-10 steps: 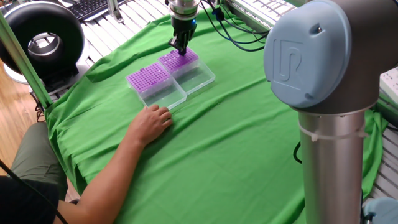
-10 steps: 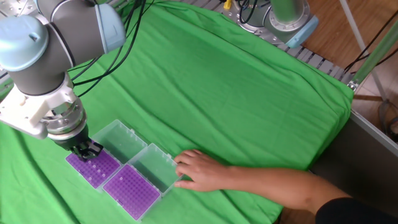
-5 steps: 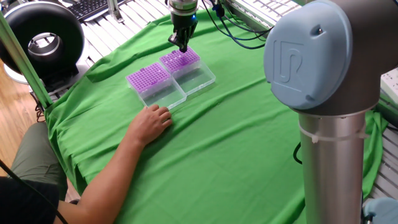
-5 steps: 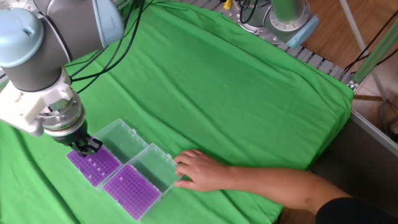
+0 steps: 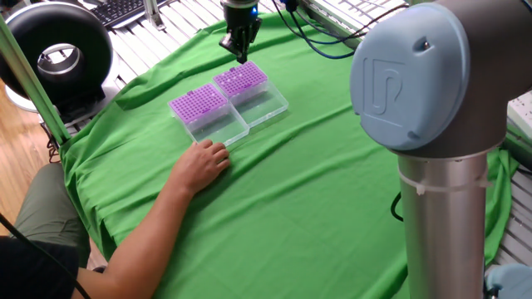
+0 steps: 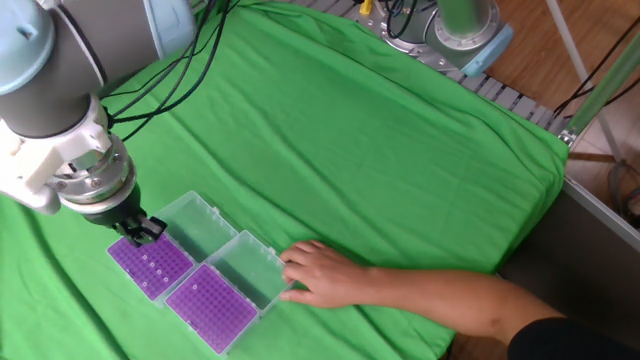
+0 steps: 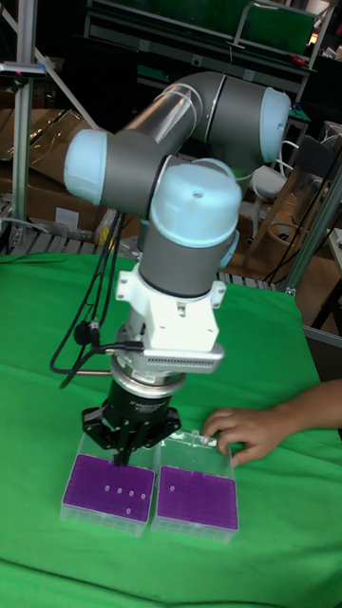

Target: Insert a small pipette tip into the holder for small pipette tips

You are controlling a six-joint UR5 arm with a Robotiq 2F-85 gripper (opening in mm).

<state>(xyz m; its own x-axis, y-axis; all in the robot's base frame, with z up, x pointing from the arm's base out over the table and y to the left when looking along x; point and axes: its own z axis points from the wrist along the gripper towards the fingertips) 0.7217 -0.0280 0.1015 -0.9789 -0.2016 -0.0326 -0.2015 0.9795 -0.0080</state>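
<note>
Green cloth (image 5: 316, 191) covers the table. Two clear boxes w/ purple pipette tip racks sit side by side, lids open. UR5 gripper (image 7: 122, 454) hangs just above the far rack (image 7: 108, 487), fingers close together; can't tell if a small tip is pinched between them. A person's hand (image 5: 202, 163) rests on the cloth, touching the near box (image 5: 208, 116).

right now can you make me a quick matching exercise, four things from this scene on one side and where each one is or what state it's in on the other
Things:
1. gripper
2. person's hand
3. rack with few tips
4. green cloth

Places or states:
A. covers the table
B. resting against the emptier rack's clear lid
C. raised above the racks
D. purple top mostly bare

Pairs: 1-C, 2-B, 3-D, 4-A
</note>
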